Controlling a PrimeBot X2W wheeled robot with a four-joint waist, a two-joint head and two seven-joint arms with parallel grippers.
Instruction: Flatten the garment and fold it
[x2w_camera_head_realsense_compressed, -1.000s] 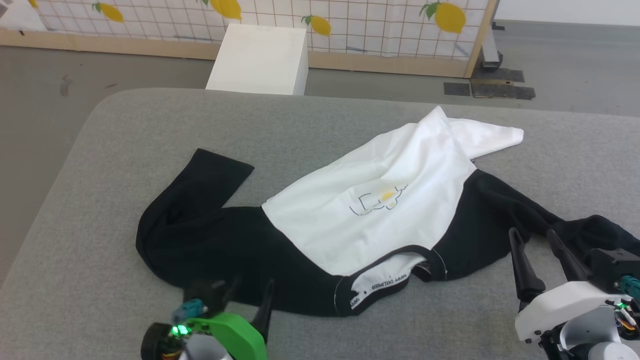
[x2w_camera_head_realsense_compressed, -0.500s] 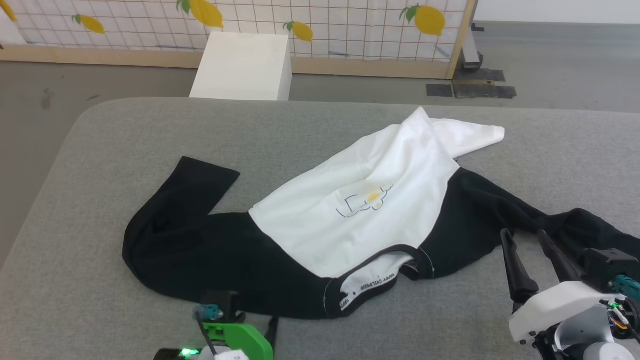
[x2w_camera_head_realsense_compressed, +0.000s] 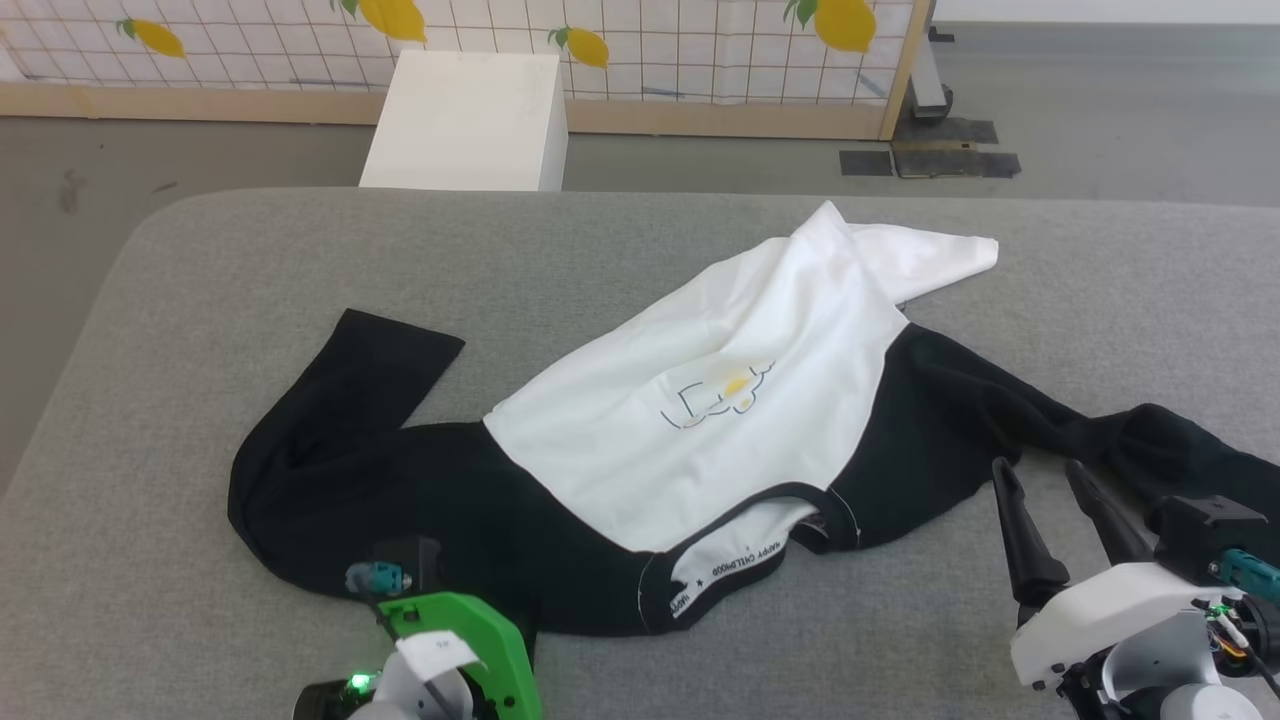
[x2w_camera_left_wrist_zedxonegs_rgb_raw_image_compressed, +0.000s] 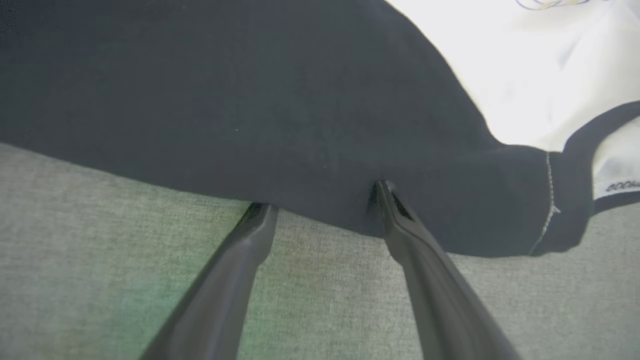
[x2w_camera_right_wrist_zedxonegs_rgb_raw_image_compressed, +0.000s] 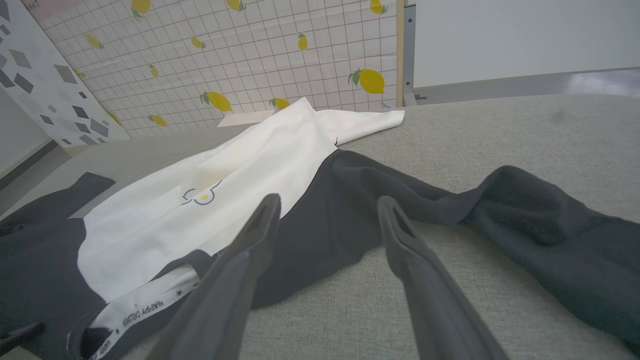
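Nearest: left gripper (x2w_camera_left_wrist_zedxonegs_rgb_raw_image_compressed: 320, 197) spread, tips touching the black shoulder edge of the garment (x2w_camera_head_realsense_compressed: 720, 400). Right gripper (x2w_camera_head_realsense_compressed: 1037, 470) spread too, just beside the other sleeve. Best to slip one finger under before closing, then draw outward, low. Farther: white body rumpled across the grey pad (x2w_camera_head_realsense_compressed: 600, 250).

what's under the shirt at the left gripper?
Grey pad shows around the shirt. The open left gripper has its tips at the black sleeve edge; whether one slips beneath is hidden, as is anything under the cloth.
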